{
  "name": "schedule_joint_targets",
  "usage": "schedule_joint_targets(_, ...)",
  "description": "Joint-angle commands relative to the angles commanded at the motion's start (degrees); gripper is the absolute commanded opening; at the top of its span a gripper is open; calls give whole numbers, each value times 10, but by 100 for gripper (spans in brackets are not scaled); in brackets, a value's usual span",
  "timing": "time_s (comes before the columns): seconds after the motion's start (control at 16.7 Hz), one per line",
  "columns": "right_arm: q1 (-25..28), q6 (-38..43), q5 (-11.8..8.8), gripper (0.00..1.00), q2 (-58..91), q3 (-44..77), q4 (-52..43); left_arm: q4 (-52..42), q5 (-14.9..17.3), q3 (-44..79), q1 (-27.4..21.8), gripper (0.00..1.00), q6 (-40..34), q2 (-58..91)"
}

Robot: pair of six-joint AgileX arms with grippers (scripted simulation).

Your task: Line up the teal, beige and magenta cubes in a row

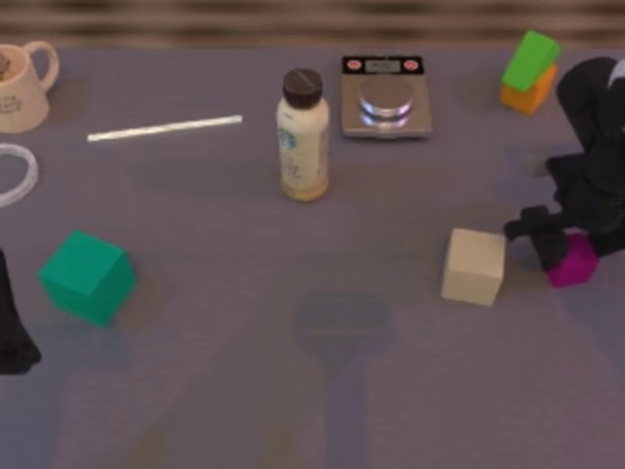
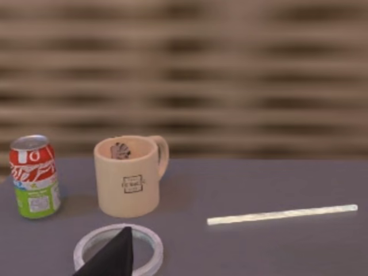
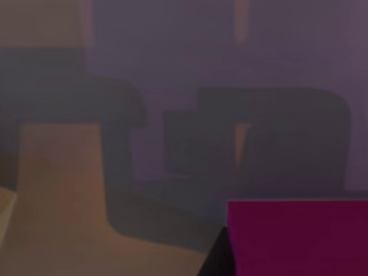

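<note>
A dull purple table (image 1: pixel 244 391) stands before a wall of beige slats (image 2: pixel 230 69). The right gripper (image 1: pixel 559 249) is low at the right side, against the magenta cube (image 1: pixel 574 262); whether it grips, I cannot tell. The beige cube (image 1: pixel 475 266) sits just beside. The teal cube (image 1: pixel 88 276) lies far left, near the parked left gripper (image 1: pixel 15 332).

The purple-grey table (image 1: pixel 225 391) carries cubes — teal (image 1: pixel 88 276), beige (image 1: pixel 475 266), magenta (image 1: pixel 572 262) — plus a bottle (image 1: pixel 303 135).
</note>
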Motion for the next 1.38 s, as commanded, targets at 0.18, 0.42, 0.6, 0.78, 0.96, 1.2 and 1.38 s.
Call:
schedule_joint_targets(0.18, -1, 1, -1, 0, -21, 7, -8, 0, 0, 0, 0, 100, 0, 0)
schedule_joint_targets(0.42, -1, 2, -1, 0, -37, 34, -51, 0, 0, 0, 0, 100, 0, 0)
schedule_joint_targets(0.6, 2, 1, -1, 0, -63, 68, -119, 0, 0, 0, 0, 100, 0, 0)
schedule_joint_targets(0.78, 4, -1, -1, 0, -79, 85, -144, 0, 0, 0, 0, 100, 0, 0)
schedule_joint_targets(0.96, 1, 0, -2, 0, -77, 83, -143, 0, 0, 0, 0, 100, 0, 0)
schedule_joint_targets(1.2, 31, 41, 0, 0, -80, 84, -148, 0, 0, 0, 0, 100, 0, 0)
schedule_joint_targets(1.38, 87, 125, 2, 0, -89, 80, -155, 0, 0, 0, 0, 100, 0, 0)
